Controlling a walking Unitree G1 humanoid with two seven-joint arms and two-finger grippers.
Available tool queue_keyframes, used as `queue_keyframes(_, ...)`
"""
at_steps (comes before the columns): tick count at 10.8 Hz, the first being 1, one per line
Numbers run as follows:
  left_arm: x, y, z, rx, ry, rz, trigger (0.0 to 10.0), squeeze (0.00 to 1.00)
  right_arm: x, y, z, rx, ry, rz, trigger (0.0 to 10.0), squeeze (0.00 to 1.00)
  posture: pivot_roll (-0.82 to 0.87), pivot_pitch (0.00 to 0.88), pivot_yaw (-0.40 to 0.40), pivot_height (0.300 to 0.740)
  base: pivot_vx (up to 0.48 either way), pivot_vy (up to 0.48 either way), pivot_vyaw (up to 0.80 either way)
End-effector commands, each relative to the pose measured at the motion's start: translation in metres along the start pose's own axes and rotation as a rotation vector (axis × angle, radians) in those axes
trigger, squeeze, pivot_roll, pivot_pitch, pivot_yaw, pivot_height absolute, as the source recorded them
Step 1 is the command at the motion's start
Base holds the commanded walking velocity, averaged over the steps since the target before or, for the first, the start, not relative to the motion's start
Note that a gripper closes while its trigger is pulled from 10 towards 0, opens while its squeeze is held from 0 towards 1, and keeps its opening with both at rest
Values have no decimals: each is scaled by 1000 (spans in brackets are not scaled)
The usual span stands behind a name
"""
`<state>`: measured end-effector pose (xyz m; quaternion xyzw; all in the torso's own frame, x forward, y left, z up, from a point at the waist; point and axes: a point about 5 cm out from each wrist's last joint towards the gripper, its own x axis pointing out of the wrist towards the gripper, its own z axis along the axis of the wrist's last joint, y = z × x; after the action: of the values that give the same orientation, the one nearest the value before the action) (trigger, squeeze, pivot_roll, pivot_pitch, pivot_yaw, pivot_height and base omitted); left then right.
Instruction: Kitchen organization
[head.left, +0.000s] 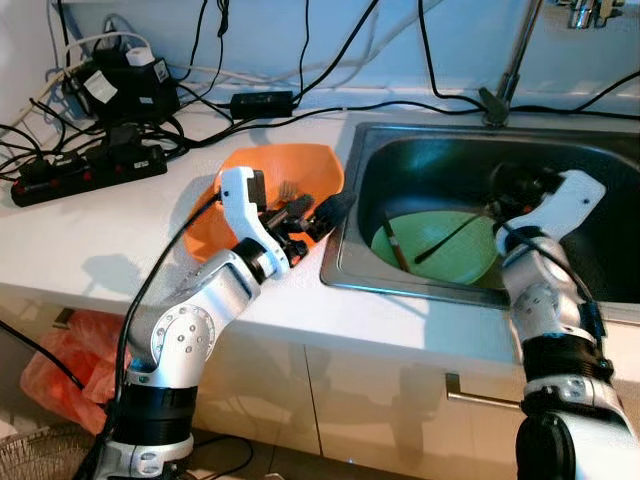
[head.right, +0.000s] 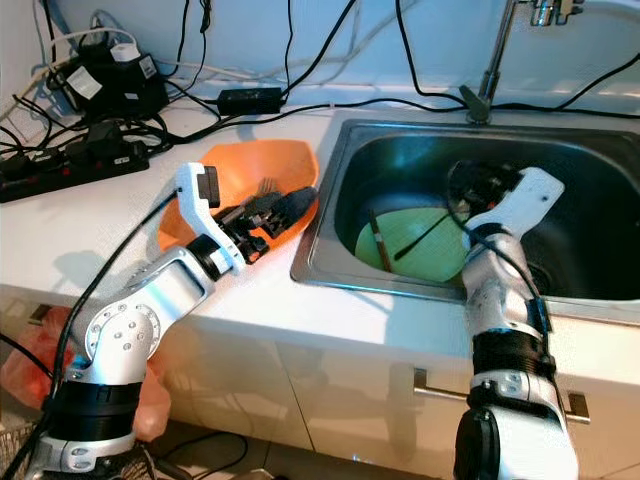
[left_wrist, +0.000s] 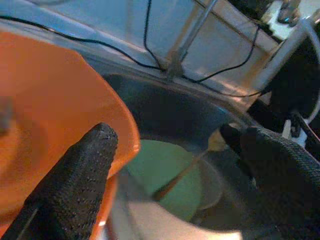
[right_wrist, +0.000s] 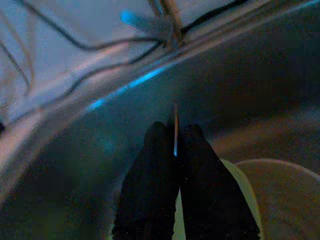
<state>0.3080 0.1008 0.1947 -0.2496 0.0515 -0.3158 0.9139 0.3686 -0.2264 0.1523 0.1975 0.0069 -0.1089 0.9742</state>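
An orange plate (head.left: 250, 180) with a fork (head.left: 290, 188) on it lies on the white counter beside the sink. My left gripper (head.left: 312, 215) hovers over the plate's sink-side edge; its fingers (left_wrist: 85, 170) are open and hold nothing. In the sink lies a green plate (head.left: 440, 250) with a brown stick (head.left: 393, 240) resting on its left side. My right gripper (right_wrist: 174, 135) is down in the basin above the green plate, shut on a thin dark stick (head.left: 450, 238) that slants down onto that plate.
The steel sink's rim (head.left: 340, 270) runs right beside the orange plate. A faucet (head.left: 510, 70) stands behind the basin. A power strip (head.left: 90, 170), adapters (head.left: 262, 102) and tangled cables crowd the counter's back left. An orange bag (head.left: 60, 365) sits on the floor at left.
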Motion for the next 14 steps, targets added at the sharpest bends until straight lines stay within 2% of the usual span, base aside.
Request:
queue_keyframes(1, -2, 1, 3, 41, -7, 11, 10000, 0, 4, 3, 1, -35, 2, 19, 0, 0, 81, 25, 106, 740, 0, 0, 0)
queue_keyframes(3, -3, 1, 6, 99, -8, 14, 10000, 0, 12, 6, 2, -75, 29, 12, 0, 0, 89, 28, 103, 740, 0, 0, 0)
queue_keyframes(4, -4, 1, 8, 123, -15, 20, 10000, 0, 13, 7, 1, -88, 37, 10, 1569, 0, 92, 30, 103, 740, 0, 0, 0)
queue_keyframes(5, -5, 3, 14, 175, -35, 46, 10000, 0, 14, 11, -1, -125, 47, 10, 10000, 859, 96, 32, 106, 740, 0, 0, 0)
queue_keyframes(6, -6, 4, 17, 237, -16, 54, 10000, 0, 15, 14, -5, -142, 54, 21, 10000, 1000, 98, 33, 107, 740, 0, 0, 0)
queue_keyframes(9, -7, 6, 22, 286, -33, 71, 10000, 0, 16, 18, -10, -140, 67, 42, 10000, 1000, 97, 34, 117, 740, 0, 0, 0)
queue_keyframes(10, -6, 9, 26, 348, -28, 108, 10000, 0, 16, 18, -9, -149, 62, 43, 10000, 1000, 95, 31, 118, 740, 0, 0, 0)
queue_keyframes(11, -3, 16, 37, 368, -46, 152, 10000, 0, 17, 20, -8, -147, 54, 58, 10000, 1000, 95, 27, 119, 740, 0, 0, 0)
queue_keyframes(12, -4, 23, 42, 419, -25, 182, 10000, 0, 17, 23, -6, -148, 48, 70, 10000, 1000, 94, 26, 120, 740, 0, 0, 0)
queue_keyframes(13, -6, 33, 51, 491, 20, 221, 10000, 0, 18, 30, -3, -139, 41, 98, 10000, 1000, 94, 25, 121, 740, 0, 0, 0)
queue_keyframes(14, -7, 41, 58, 526, 62, 252, 10000, 0, 17, 39, -1, -138, 31, 132, 10000, 1000, 96, 24, 121, 740, 0, 0, 0)
